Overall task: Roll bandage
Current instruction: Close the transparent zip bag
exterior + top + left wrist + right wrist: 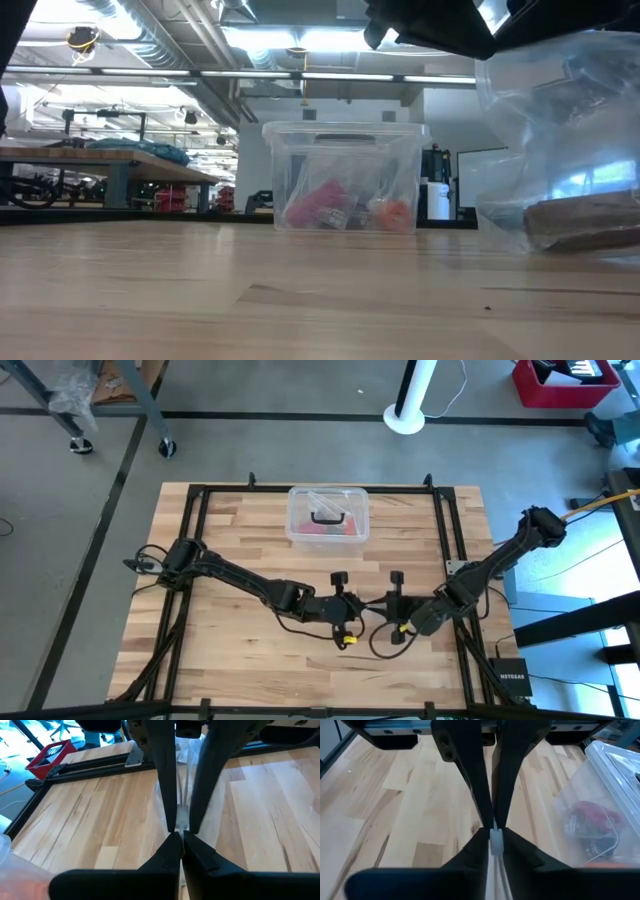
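Clear plastic, a thin bag [560, 130], is pinched between both grippers at the near middle of the bench [230, 530]: the left gripper [178, 836] has its fingers fully closed on the film, and the right gripper [494, 840] has its fingers nearly closed on a bunched edge. The bandage [585, 222] lies inside the bag, resting on the bench. Pulling apart could tear the film or let it slip, I'd guess, leaving the bandage trapped. The clear box [327, 515] stands farther back.
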